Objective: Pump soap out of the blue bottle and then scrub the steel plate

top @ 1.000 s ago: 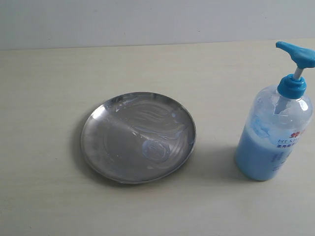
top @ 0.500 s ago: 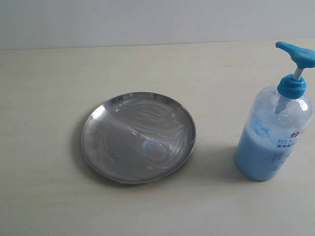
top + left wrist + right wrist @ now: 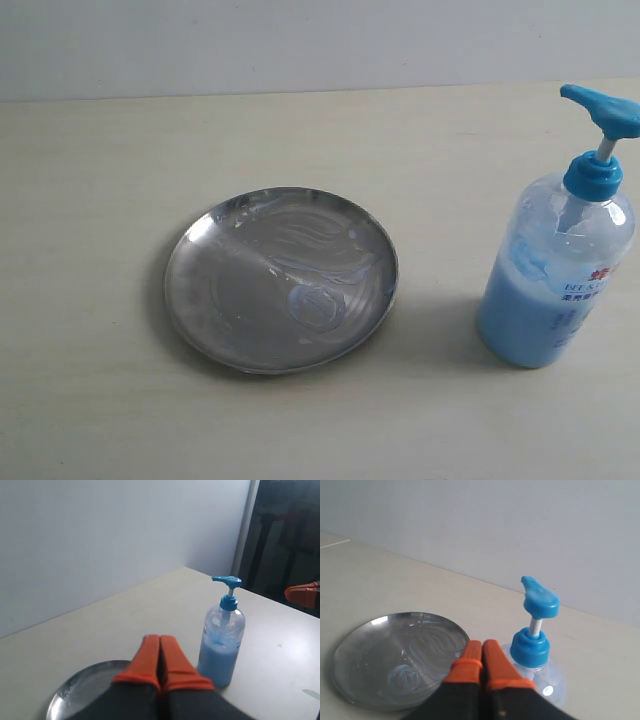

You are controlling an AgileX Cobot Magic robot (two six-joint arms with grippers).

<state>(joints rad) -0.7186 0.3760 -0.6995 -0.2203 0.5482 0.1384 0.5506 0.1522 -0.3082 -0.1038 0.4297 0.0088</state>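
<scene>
Nothing has shifted since a second ago: the steel plate [image 3: 281, 281], smeared and streaky, lies on the pale surface [image 3: 100, 150], left of the upright blue bottle [image 3: 555, 270] and apart from it. Neither arm shows in the exterior view. The left gripper [image 3: 159, 639] is closed on nothing and hides part of the plate, which the frame edge also cuts off. The right gripper [image 3: 482, 643], likewise closed and empty, hides most of the bottle's body.

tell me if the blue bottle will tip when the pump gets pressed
Probably steady: the blue bottle stands upright, and the soap fills its lower part, keeping weight low. A sideways shove on the tall pump head could tip it.
</scene>
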